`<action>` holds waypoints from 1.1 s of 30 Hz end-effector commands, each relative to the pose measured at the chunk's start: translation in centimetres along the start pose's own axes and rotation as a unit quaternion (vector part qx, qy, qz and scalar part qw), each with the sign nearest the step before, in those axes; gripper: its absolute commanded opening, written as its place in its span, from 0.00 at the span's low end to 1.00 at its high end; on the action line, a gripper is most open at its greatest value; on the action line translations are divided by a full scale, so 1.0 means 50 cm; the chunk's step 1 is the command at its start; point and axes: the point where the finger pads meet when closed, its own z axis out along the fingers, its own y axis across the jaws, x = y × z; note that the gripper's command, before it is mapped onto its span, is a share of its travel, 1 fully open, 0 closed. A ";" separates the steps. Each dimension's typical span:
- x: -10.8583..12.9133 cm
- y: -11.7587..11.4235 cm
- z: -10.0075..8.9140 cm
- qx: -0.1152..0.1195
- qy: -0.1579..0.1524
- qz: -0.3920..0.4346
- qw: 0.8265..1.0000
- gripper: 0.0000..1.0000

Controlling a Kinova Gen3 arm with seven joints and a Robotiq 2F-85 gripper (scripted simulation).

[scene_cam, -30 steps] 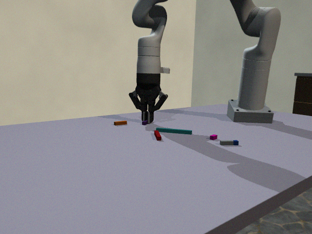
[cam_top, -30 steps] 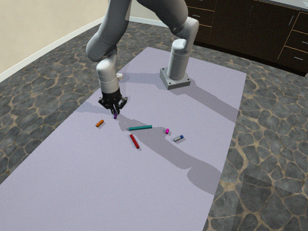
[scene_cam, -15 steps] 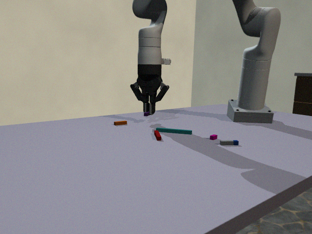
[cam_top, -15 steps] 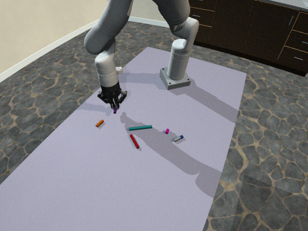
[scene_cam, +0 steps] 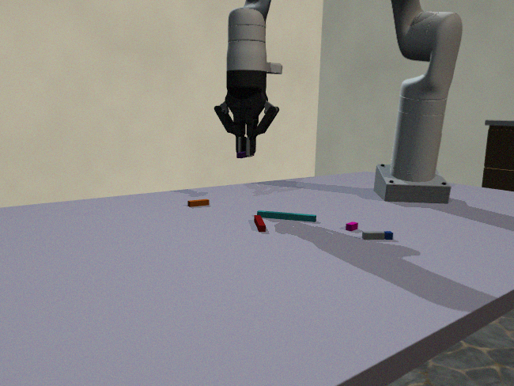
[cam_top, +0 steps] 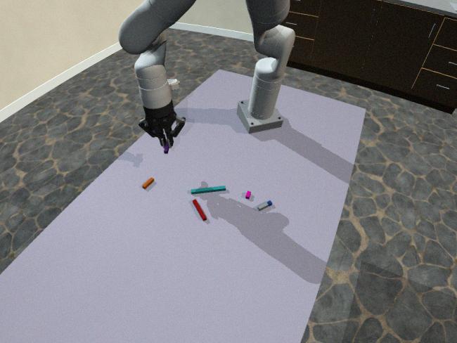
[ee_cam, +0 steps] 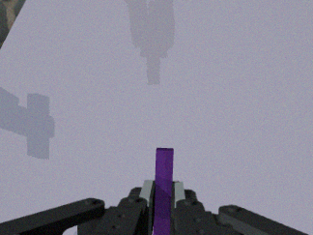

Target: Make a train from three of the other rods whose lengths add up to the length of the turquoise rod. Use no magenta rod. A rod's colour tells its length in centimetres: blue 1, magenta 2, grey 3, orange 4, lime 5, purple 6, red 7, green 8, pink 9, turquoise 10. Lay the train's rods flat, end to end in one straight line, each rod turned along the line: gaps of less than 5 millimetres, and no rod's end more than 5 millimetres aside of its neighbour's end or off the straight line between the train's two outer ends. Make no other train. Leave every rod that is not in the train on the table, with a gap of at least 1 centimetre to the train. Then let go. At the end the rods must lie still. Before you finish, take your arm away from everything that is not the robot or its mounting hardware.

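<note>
My gripper (cam_top: 166,143) is shut on the purple rod (cam_top: 166,148) and holds it well above the table, near the table's left side. The rod also shows between the fingers in the exterior view (scene_cam: 242,153) and the wrist view (ee_cam: 164,188). The turquoise rod (cam_top: 208,190) lies flat mid-table. The red rod (cam_top: 199,209) lies just in front of its left end. The orange rod (cam_top: 147,183) lies apart to the left. The grey rod (cam_top: 262,205) and the blue rod (cam_top: 269,202) lie end to end on the right. The magenta rod (cam_top: 248,194) lies between them and the turquoise rod.
The arm's base (cam_top: 259,116) stands at the back of the table. Dark cabinets (cam_top: 387,44) stand beyond the table at the back right. The table's right edge (scene_cam: 436,336) runs well clear of the rods in the exterior view.
</note>
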 end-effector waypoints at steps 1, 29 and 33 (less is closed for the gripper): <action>-0.015 -0.001 -0.017 0.004 -0.008 -0.006 1.000 0.05; -0.032 0.012 -0.017 0.004 -0.006 0.014 1.000 0.05; -0.047 0.023 -0.015 0.004 -0.004 0.032 0.999 0.05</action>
